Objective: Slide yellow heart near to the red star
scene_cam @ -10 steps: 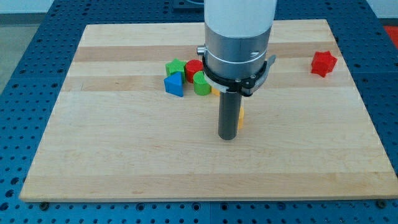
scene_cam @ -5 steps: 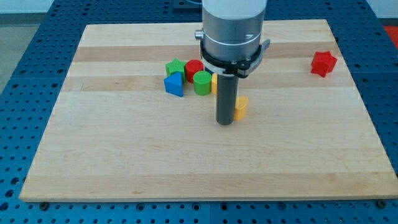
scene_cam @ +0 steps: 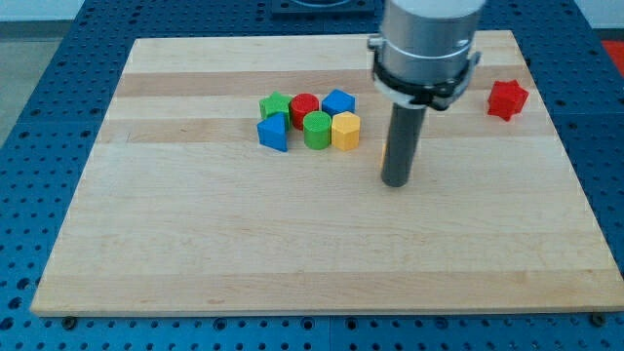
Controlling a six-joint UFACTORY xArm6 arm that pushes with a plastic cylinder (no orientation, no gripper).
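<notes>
Yellow heart (scene_cam: 384,154) is nearly all hidden behind the dark rod (scene_cam: 400,136). Only a thin yellow-orange sliver shows at the rod's left edge, right of centre in the frame, so its shape can't be confirmed. It looks to be touching the rod or just beside it, can't tell which.

Tip (scene_cam: 395,182) sits on the wooden board (scene_cam: 195,244) just below that sliver, i.e. toward the frame's bottom. The arm ends in this plain rod w/ a grey collar (scene_cam: 426,44) above; it grips nothing and only bears against things.

Red star (scene_cam: 507,99) is at upper right of the board, near the right edge, well apart from the heart and tip, up and to the right of both.

A cluster of 6 blocks sits left of the rod, upper centre of the frame, packed close in 2 rows.
- Top row, L to R: green star (scene_cam: 276,103), red cylinder (scene_cam: 304,105), blue block (scene_cam: 338,101) (shape unclear).
- Bottom row, L to R: blue triangle (scene_cam: 274,132), green cylinder (scene_cam: 317,130), yellow hexagon (scene_cam: 346,130).

Yellow hexagon is the cluster block nearest the rod, w/ a clear gap between them. The board lies on a blue perforated base (scene_cam: 29,146).
</notes>
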